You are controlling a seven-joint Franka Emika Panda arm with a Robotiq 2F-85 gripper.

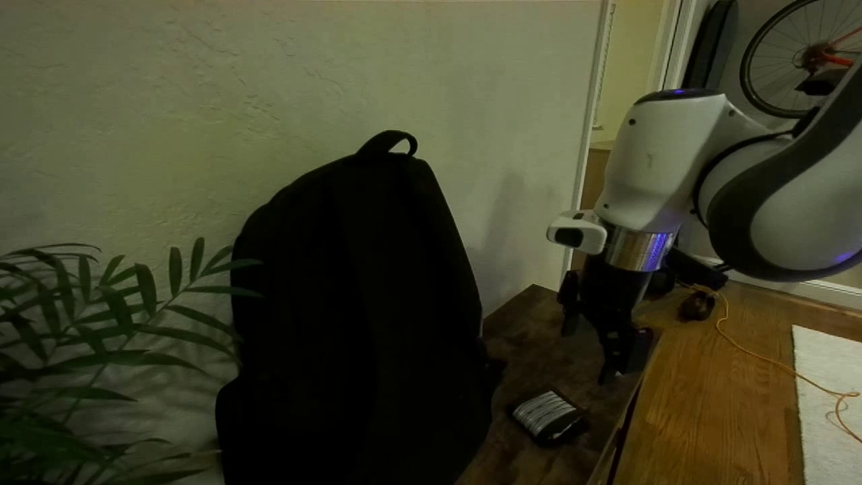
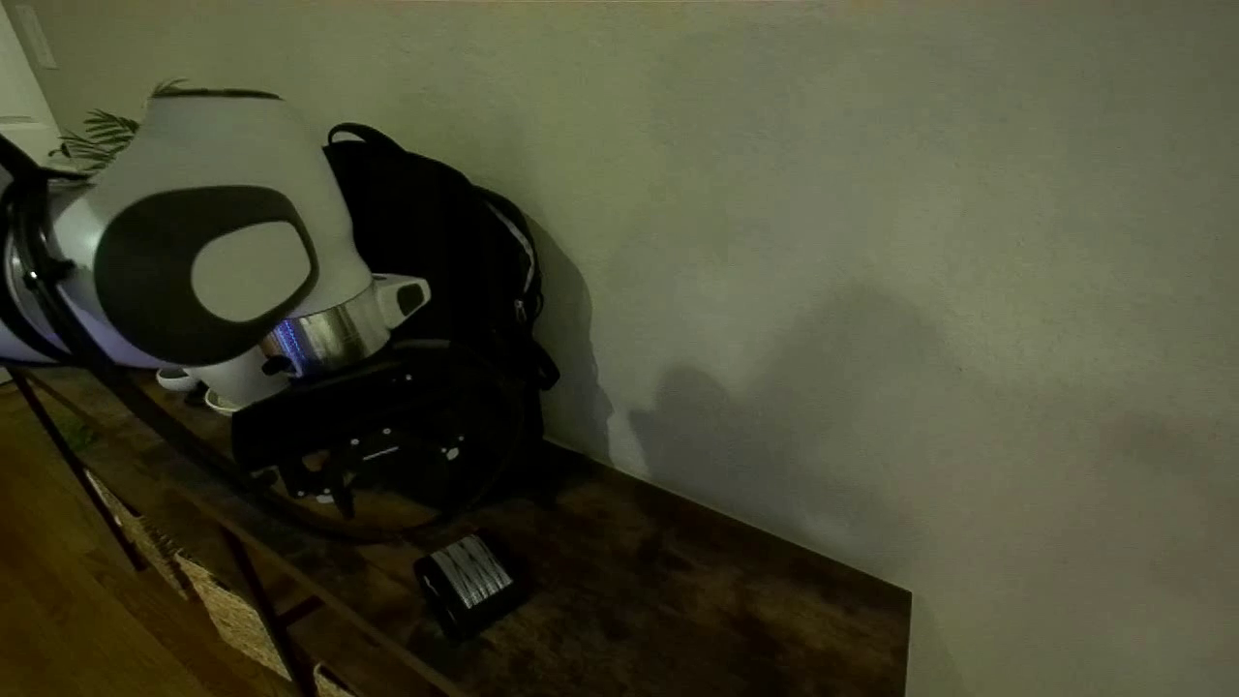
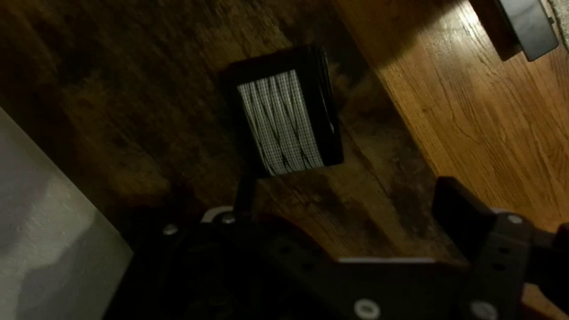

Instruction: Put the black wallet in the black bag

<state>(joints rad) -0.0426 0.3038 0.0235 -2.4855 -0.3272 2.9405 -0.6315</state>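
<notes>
We find the black wallet lying flat on the dark wooden tabletop, its pale striped panel facing up. In an exterior view it sits at four o'clock from the black bag, near the base and outside it. The bag stands upright beside the wall, its top loop uppermost; we cannot tell whether it is unzipped.

The gripper hangs above the tabletop with its fingers spread wide and a gap between them. In the wrist view we see the wallet at eleven o'clock from that gap, while in both exterior views the wallet and the gripper are apart. In an exterior view the arm reaches in from three o'clock, and there the wallet lies at seven o'clock from the gripper, the bag at nine o'clock.

At nine o'clock from the bag we have a leafy plant, a few leaves crossing in front of the bag's edge. A bicycle wheel shows at two o'clock from the arm, and a pale rug lies at five o'clock from the arm, on the wood floor.
</notes>
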